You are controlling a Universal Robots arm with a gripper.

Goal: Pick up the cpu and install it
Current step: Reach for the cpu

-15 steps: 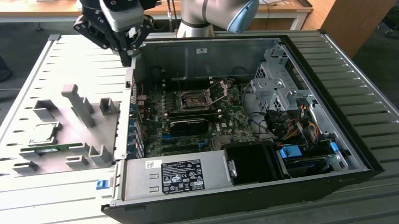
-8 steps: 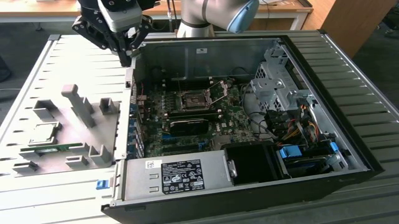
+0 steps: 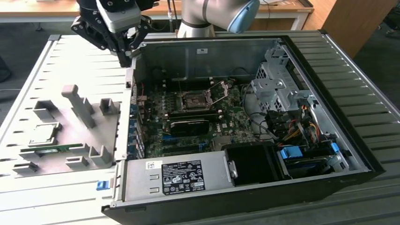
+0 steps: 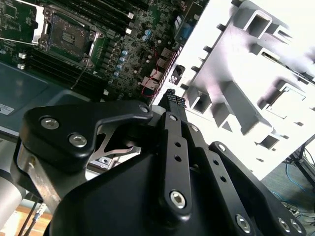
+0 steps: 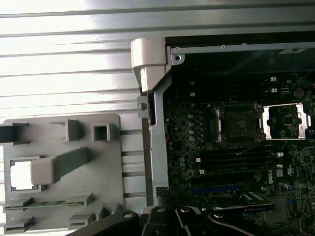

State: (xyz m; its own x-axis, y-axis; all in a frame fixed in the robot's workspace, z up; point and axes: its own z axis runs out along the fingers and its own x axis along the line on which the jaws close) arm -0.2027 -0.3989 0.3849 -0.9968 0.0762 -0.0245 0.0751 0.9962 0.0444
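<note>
The cpu (image 3: 44, 134) is a silver-grey square chip lying flat in a pocket of the grey fixture plate (image 3: 69, 117), on the exterior view's left; in the first wrist view the cpu (image 5: 22, 174) appears as a bright square. My gripper (image 3: 127, 62) hangs shut and holds nothing, above the back corner of the computer case's wall and well away from the chip. Its fingertips (image 4: 173, 98) meet in the second wrist view. The black motherboard socket (image 3: 192, 100) inside the case stands uncovered, its metal frame (image 3: 220, 90) swung up.
A green memory stick (image 3: 53, 149) lies in a slot of the fixture just in front of the chip. Upright grey posts (image 3: 81, 105) rise from the fixture. The open case (image 3: 250, 47) holds drive cages, cables and a power supply (image 3: 181, 176).
</note>
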